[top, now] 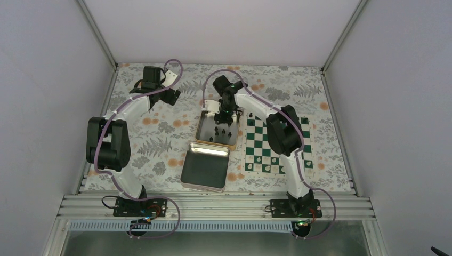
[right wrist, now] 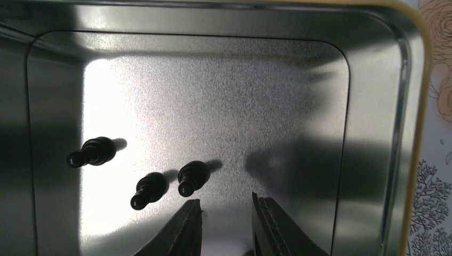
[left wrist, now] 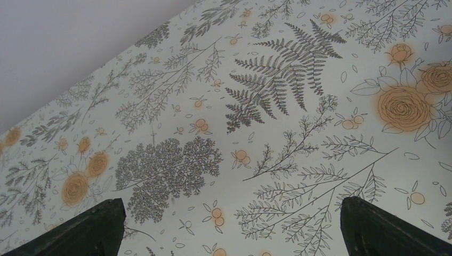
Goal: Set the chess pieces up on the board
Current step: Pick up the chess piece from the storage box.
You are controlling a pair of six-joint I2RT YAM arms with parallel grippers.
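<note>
Black chess pieces sit loose in the tin near my right gripper, jaws narrowly parted, empty; light, tippy, so I'd pinch the nearest across its body.

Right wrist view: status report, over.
Left hand open wide over cloth. Right hand slightly open, empty, in tin. Three chess pieces standing near it. Nothing blocking.

Top: high, near edge, whole table. Left wrist: close over table. Right wrist: inside tin, seemingly top's far one.
</note>
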